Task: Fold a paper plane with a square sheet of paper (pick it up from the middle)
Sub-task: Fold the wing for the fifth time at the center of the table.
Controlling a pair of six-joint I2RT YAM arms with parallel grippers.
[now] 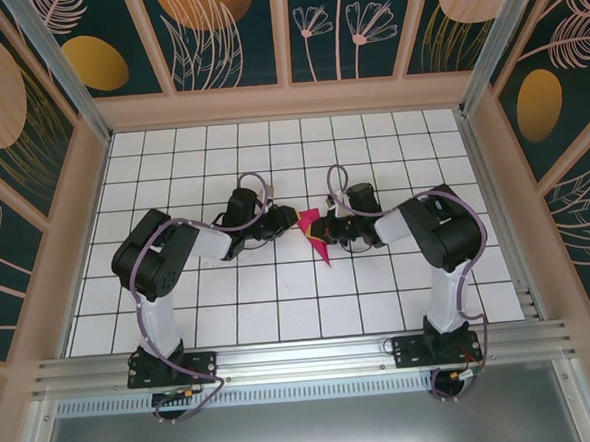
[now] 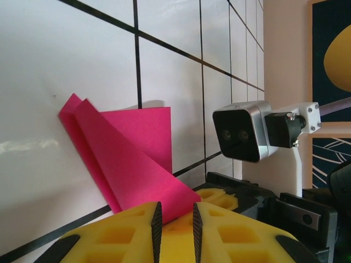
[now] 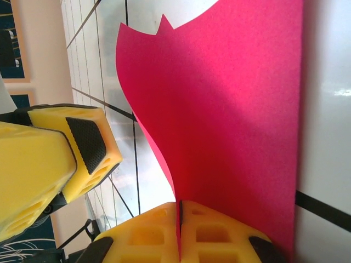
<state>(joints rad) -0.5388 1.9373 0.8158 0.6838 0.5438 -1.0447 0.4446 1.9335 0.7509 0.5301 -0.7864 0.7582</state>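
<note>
The magenta-pink square sheet of paper (image 1: 316, 238), thin and already partly folded, sits near the middle of the white surface ruled with black grid lines (image 1: 281, 312), in the gap where the black-and-white left arm (image 1: 167, 254) and right arm (image 1: 441, 232) meet. From above it reads only as a small pointed shape, with its narrow tip towards the near edge.

The left wrist view gives the folds. A long triangular flap lies over a flatter panel (image 2: 148, 129) that rests on the surface (image 2: 55, 82), and the flap's lower corner (image 2: 178, 205) reaches into the narrow gap between the yellow left fingers (image 2: 131, 235) with their black ribbed pads. Those fingers stand slightly apart; whether the pads press the paper cannot be told. Beyond them hangs the silver-and-black camera block of the other wrist (image 2: 241, 131).

The right wrist view shows the grip. The yellow right fingers (image 3: 214, 235) are pressed together, and the sheet (image 3: 230, 109) rises straight out of the seam between them, curving upward. The left fingers (image 3: 82, 148) stand just beside it, at the left.
</note>
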